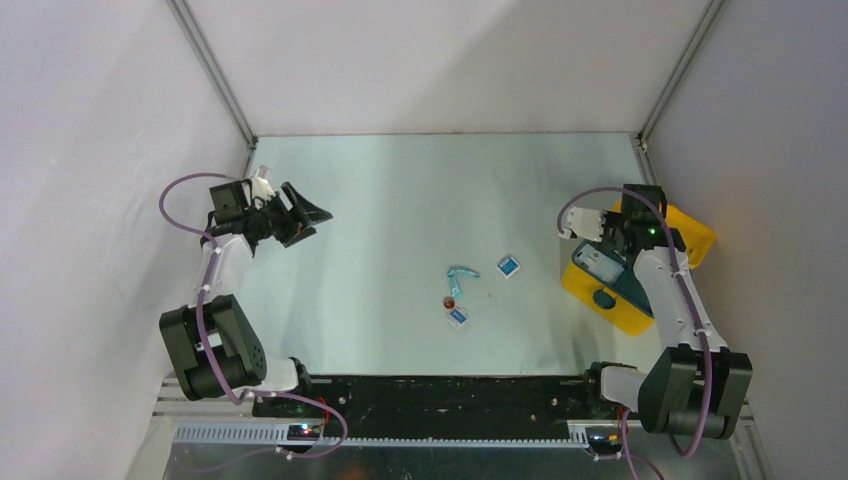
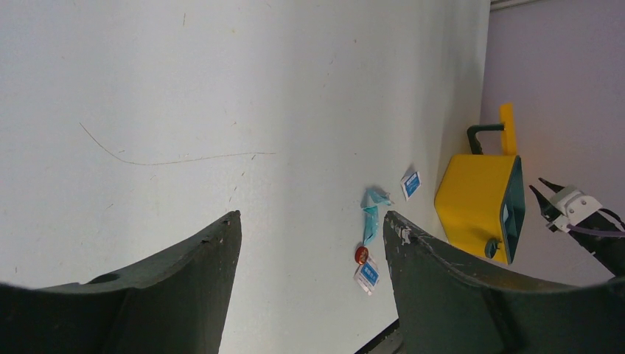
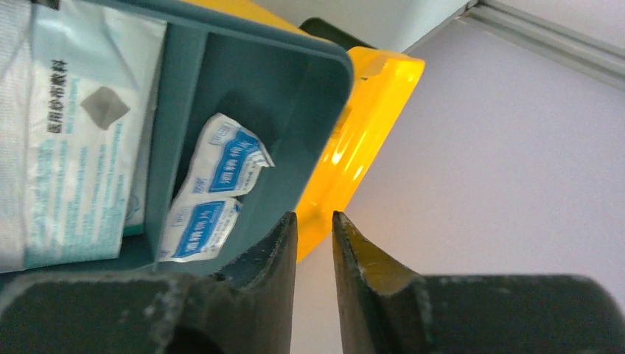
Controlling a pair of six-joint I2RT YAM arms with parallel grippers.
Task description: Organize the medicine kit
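Our right gripper point(image 3: 314, 221) hangs just over the medicine kit point(image 1: 628, 314), which we see at the right edge of the table point(image 1: 400, 200). Its jaws are parted only a little and hold nothing. Our left gripper point(image 2: 309, 221) stands wide open and empty, well apart.

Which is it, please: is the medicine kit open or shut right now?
Open. The medicine kit has its yellow lid swung back, and its teal tray lies exposed with white-and-blue packets inside.
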